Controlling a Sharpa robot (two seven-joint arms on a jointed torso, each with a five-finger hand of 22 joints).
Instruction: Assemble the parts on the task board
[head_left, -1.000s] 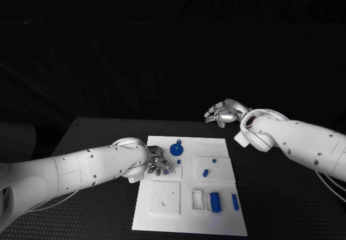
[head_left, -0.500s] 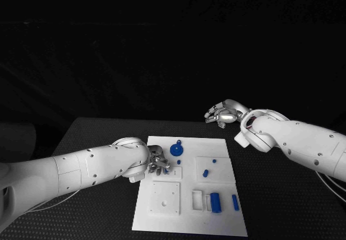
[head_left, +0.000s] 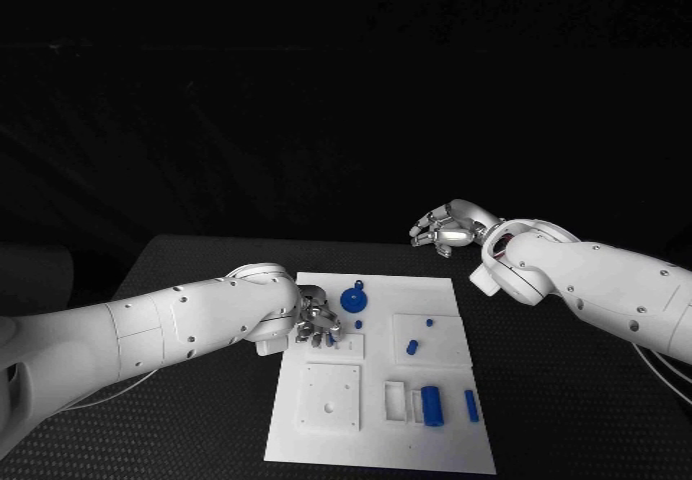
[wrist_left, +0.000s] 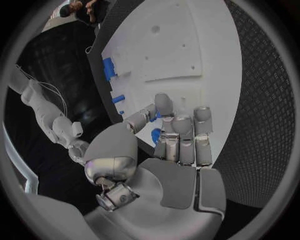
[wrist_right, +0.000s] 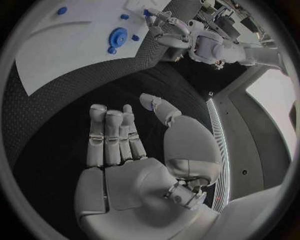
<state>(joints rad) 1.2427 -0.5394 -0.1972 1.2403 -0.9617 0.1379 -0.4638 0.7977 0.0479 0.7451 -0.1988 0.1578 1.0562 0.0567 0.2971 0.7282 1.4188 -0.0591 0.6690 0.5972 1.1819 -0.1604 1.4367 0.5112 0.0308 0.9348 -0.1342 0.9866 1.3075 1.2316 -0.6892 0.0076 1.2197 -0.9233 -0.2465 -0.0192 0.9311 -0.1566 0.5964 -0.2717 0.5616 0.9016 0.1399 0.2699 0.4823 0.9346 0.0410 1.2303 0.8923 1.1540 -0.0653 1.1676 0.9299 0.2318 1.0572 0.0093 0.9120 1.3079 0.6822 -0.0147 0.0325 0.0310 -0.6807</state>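
I have the left hand (head_left: 319, 326) low over the task board (head_left: 433, 290), at the small raised white block (head_left: 351, 347) near the board's left edge. From the left wrist view its fingers (wrist_left: 179, 131) are curled together with the thumb drawn in beside them, and a small blue part (wrist_left: 156, 135) shows just under the fingertips; whether the hand pinches that part or merely rests over it I cannot tell. I judge the step in hand to be seating or picking a small part at this block.

The right hand (head_left: 450, 228) hangs above the table (head_left: 202, 265) beyond the board's far right corner, well apart from the parts; in the right wrist view its fingers (wrist_right: 109, 135) lie straight and loosely side by side, holding nothing.

The remaining parts sit on the board: a round blue disc (head_left: 353, 298) just beyond the left hand, two small pegs (head_left: 413, 346) on the middle block, and blue cylinders (head_left: 430, 403) lying on their sides by the near slots.

My next move calls for a fine, vertical approach with the left fingertips, keeping the part square to its hole, while the right hand reaches in to meet the left
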